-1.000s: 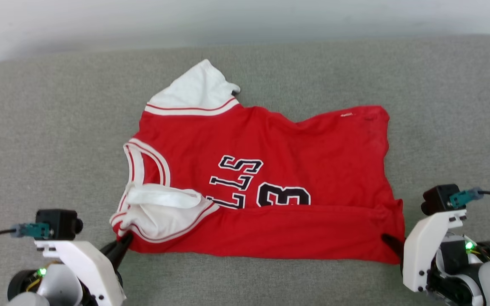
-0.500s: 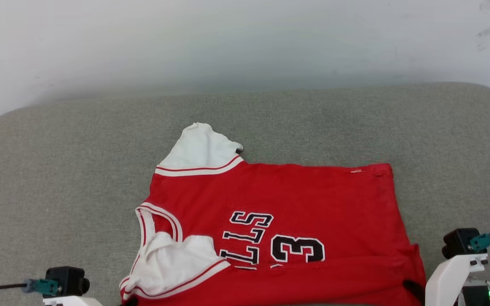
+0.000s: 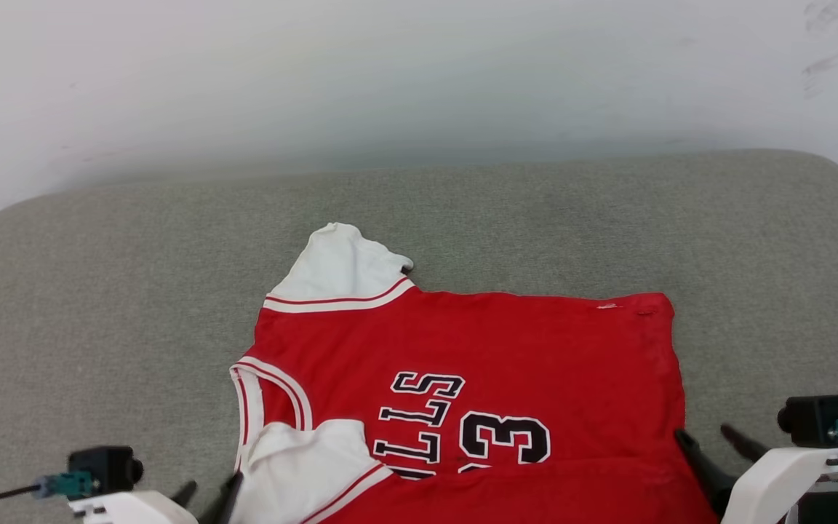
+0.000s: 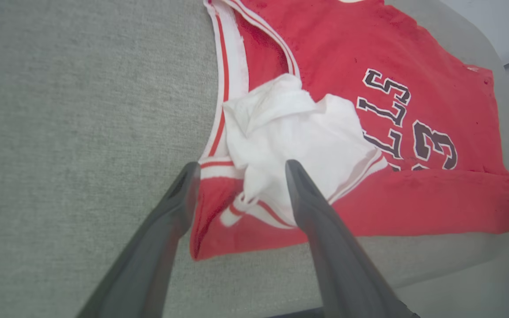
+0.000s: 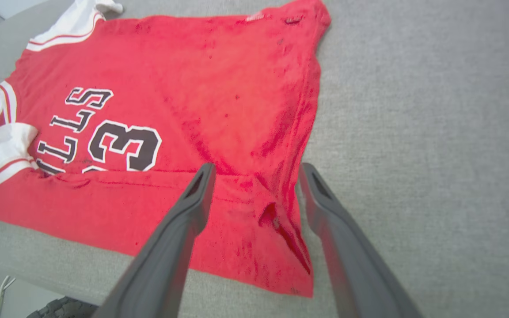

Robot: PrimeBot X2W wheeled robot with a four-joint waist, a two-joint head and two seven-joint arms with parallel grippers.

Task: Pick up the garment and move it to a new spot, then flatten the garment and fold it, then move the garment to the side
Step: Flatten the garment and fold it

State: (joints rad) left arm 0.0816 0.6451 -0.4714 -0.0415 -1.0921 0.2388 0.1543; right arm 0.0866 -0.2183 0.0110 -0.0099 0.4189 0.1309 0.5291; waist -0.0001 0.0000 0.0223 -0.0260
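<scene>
The garment (image 3: 521, 364), a red jersey with black white-outlined letters and a number, lies spread on the grey cushion (image 3: 99, 306), collar to the left. One white sleeve (image 3: 342, 266) points to the far side. The other white sleeve (image 4: 294, 132) lies crumpled at the near left corner. A red strip along the garment's near edge is folded over onto the lettering. My left gripper (image 3: 210, 486) (image 4: 241, 167) hovers open over that crumpled sleeve. My right gripper (image 3: 704, 433) (image 5: 258, 168) is open over the near right hem corner (image 5: 276, 221). Neither holds cloth.
A pale wall (image 3: 390, 73) rises behind the cushion. The cushion's near edge (image 4: 413, 282) runs just below the garment. Bare grey cushion (image 5: 435, 132) stretches to the right of the hem and to the left of the collar. A dark wheel (image 5: 60, 307) and cables sit below the edge.
Both grippers have gone from shut on the garment's near corners to open, letting it go. The far edge now lies straighter and flatter. The head camera has tilted up.
</scene>
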